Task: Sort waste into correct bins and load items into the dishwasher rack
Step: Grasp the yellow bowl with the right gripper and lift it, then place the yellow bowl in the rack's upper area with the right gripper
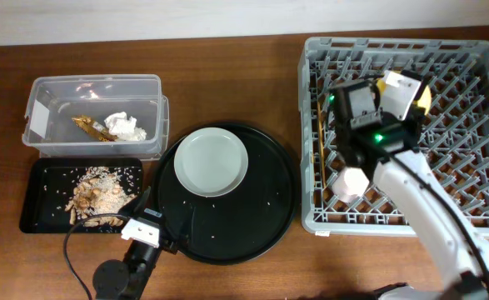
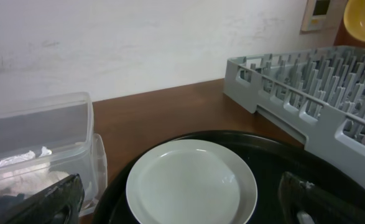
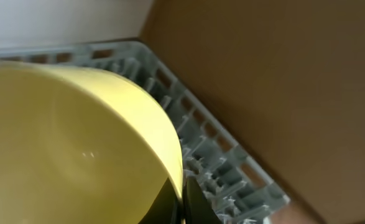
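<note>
My right gripper (image 1: 406,93) is shut on the rim of the small yellow bowl (image 3: 76,143) and holds it over the far part of the grey dishwasher rack (image 1: 469,208); the jaws pinch the rim in the right wrist view (image 3: 183,202). The chopsticks (image 1: 321,142) lie in the rack's left side, with a pale pink cup (image 1: 350,183) near its front. The grey-white plate (image 1: 211,161) lies on the round black tray. My left gripper (image 1: 157,218) is open and empty at the tray's near edge, with the plate (image 2: 191,183) ahead between its fingers (image 2: 182,202). The blue cup is not in view.
The clear tub (image 1: 52,92) at the far left holds the brown-gold wrapper (image 1: 88,126) and the white tissue (image 1: 124,126). The shallow black tray (image 1: 40,200) in front of it holds beige food scraps (image 1: 98,193). The round black tray (image 1: 269,208) sits mid-table beside the rack.
</note>
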`<state>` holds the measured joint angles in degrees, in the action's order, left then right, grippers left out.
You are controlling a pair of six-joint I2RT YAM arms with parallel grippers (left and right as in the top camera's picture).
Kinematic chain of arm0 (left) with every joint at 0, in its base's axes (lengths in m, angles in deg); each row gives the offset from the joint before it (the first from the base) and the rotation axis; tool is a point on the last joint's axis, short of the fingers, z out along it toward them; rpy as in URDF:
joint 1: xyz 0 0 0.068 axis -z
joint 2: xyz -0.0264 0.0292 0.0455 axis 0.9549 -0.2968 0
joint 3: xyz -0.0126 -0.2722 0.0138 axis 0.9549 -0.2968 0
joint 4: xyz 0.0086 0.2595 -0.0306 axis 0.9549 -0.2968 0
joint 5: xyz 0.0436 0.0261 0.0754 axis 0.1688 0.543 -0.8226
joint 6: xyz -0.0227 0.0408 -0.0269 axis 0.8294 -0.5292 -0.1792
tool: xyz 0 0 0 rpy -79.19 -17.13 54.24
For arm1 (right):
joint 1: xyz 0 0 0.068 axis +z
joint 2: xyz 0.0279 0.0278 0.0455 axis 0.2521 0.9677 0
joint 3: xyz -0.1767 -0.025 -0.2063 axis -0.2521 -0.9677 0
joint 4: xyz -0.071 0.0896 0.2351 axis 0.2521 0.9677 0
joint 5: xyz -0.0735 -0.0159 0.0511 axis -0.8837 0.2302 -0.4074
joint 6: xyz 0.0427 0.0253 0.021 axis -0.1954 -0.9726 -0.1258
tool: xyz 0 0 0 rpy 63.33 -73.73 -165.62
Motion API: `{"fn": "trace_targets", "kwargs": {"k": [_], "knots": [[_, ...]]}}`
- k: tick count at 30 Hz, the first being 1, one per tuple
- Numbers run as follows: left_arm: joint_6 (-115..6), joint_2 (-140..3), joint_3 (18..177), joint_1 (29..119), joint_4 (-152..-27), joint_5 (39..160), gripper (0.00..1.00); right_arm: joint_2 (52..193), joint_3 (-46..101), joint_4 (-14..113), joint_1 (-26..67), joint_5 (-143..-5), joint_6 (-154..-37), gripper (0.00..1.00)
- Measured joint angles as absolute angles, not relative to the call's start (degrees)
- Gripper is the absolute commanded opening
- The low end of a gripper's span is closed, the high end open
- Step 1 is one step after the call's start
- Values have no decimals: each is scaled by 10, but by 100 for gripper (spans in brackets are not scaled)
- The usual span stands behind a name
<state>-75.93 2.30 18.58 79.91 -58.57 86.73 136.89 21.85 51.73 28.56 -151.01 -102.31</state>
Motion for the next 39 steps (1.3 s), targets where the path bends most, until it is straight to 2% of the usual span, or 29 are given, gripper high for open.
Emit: {"fn": "trace_targets", "kwargs": {"k": [3, 9, 13, 14, 16, 17, 19, 23, 26, 28, 30, 34, 38, 39], "knots": [[-759, 23, 186, 799, -586, 867, 100, 1459, 220, 448, 224, -1528, -926, 4], [-759, 24, 186, 799, -586, 867, 99, 1543, 220, 437, 240, -1576, -850, 6], [-759, 24, 186, 799, -586, 867, 99, 1552, 220, 483, 298, -1574, -841, 19], [-759, 24, 186, 799, -586, 867, 99, 1557, 220, 497, 318, -1568, -838, 25], [-759, 24, 186, 799, -586, 867, 100, 1560, 220, 515, 353, -1559, -835, 56], [-759, 24, 186, 799, -586, 867, 99, 1560, 220, 521, 374, -1558, -834, 61], [-759, 24, 186, 799, -586, 867, 99, 1558, 221, 533, 407, -1555, -833, 64], [-759, 24, 186, 799, -586, 867, 99, 1511, 253, 607, 464, -1480, -836, 63], [-759, 24, 186, 799, -586, 867, 99, 1445, 316, 688, 491, -1236, -891, 61], [-759, 24, 186, 799, -586, 867, 99, 1426, 328, 688, 492, -1000, -945, 59], [-759, 24, 186, 799, -586, 867, 99, 1436, 328, 682, 496, -858, -1001, 60], [-759, 24, 186, 799, -586, 867, 99, 1497, 310, 618, 516, -749, -1119, 59], [-759, 23, 186, 799, -586, 867, 100, 1604, 304, 551, 518, -729, -1205, 51], [-759, 24, 186, 799, -586, 867, 99, 1625, 304, 544, 518, -729, -1220, 43]]}}
